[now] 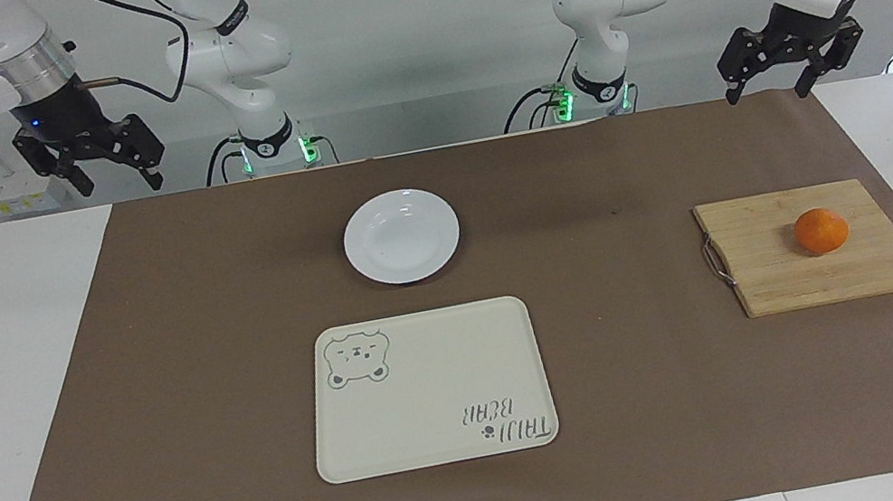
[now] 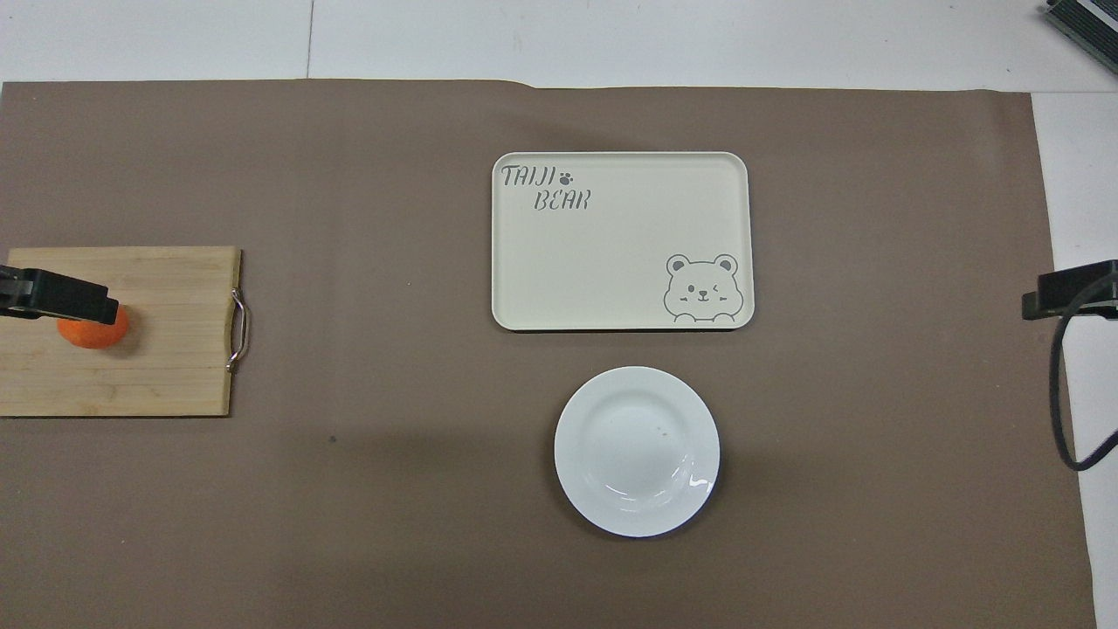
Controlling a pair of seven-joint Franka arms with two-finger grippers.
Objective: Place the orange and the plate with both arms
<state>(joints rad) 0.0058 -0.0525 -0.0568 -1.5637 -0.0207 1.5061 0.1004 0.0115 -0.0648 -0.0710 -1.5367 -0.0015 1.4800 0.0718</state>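
Note:
The orange (image 1: 821,230) lies on a wooden cutting board (image 1: 782,278) toward the left arm's end of the table. The white plate (image 1: 402,235) sits empty on the brown mat, nearer to the robots than the cream bear tray (image 1: 428,391). My left gripper (image 1: 765,89) is open and empty, raised high, well clear of the orange. In the overhead view the left gripper (image 2: 61,297) overlaps the top of the orange (image 2: 94,335). My right gripper (image 1: 121,185) is open and empty, raised at the right arm's end, away from the plate (image 2: 637,450).
The cutting board (image 2: 166,349) has a metal handle on its side toward the tray (image 2: 620,240). A brown mat (image 1: 202,376) covers most of the white table. The right gripper (image 2: 1070,293) shows at the overhead view's edge with a black cable hanging below it.

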